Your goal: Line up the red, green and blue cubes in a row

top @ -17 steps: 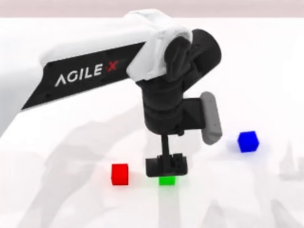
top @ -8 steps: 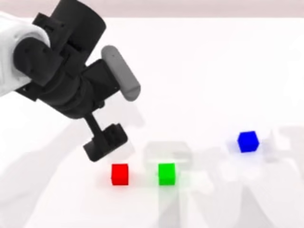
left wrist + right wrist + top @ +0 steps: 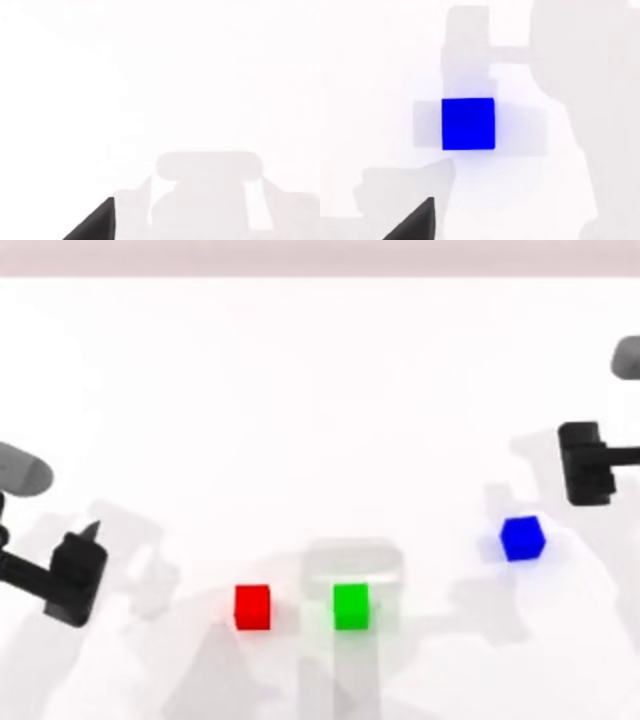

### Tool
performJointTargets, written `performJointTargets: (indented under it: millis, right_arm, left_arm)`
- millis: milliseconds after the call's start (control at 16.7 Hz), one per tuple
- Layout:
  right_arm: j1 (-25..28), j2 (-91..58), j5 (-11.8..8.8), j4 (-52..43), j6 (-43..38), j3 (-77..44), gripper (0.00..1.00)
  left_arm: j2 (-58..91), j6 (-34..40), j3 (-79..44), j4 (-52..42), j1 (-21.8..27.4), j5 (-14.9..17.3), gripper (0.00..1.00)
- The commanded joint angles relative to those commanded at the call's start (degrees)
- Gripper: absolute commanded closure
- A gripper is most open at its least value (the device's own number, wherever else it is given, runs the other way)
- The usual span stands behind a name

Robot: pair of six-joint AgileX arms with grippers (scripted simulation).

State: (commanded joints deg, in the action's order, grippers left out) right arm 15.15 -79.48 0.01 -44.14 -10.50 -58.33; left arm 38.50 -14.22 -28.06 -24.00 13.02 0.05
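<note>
The red cube [image 3: 252, 606] and the green cube [image 3: 351, 606] sit side by side on the white table, a small gap between them. Farther right and a little farther back lies the blue cube [image 3: 522, 538], apart from the other two. My left gripper [image 3: 75, 578] is at the table's left edge, open and empty, far from the cubes. My right gripper [image 3: 583, 462] hangs open at the right edge, just behind and to the right of the blue cube. The blue cube [image 3: 468, 123] fills the middle of the right wrist view, beyond one black fingertip [image 3: 422, 222].
The left wrist view holds only bare table, shadows and one black fingertip [image 3: 102, 222]. The table's back edge [image 3: 320, 276] runs along the top of the top view.
My left arm has moved off from above the green cube and swung away to the left edge. The green cube stays beside the red one. My right gripper has come into view at the right.
</note>
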Motion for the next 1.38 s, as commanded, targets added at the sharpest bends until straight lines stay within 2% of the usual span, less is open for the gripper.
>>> performJointTargets:
  millis: [360, 660, 1080, 1380]
  right_arm:
    - [4.93, -24.40, -0.05, -13.59, -3.25, -18.98, 0.00]
    - [6.65, -32.67, 0.05, -18.10, -4.43, -26.10, 0.00]
    - [6.48, -33.07, 0.05, -17.12, -4.34, -25.35, 0.00]
    - [6.65, -37.23, 0.08, -5.89, -4.51, -19.06, 0.00]
  left_arm:
    - [-28.82, 10.29, 21.17, 16.84, -10.51, -0.04, 0.00]
    - [-38.39, 14.17, 27.98, 23.91, -14.12, -0.05, 0.00]
    - [-38.50, 14.22, 28.06, 24.00, -14.17, -0.05, 0.00]
    - [-38.50, 14.22, 28.06, 24.00, -14.17, -0.05, 0.00]
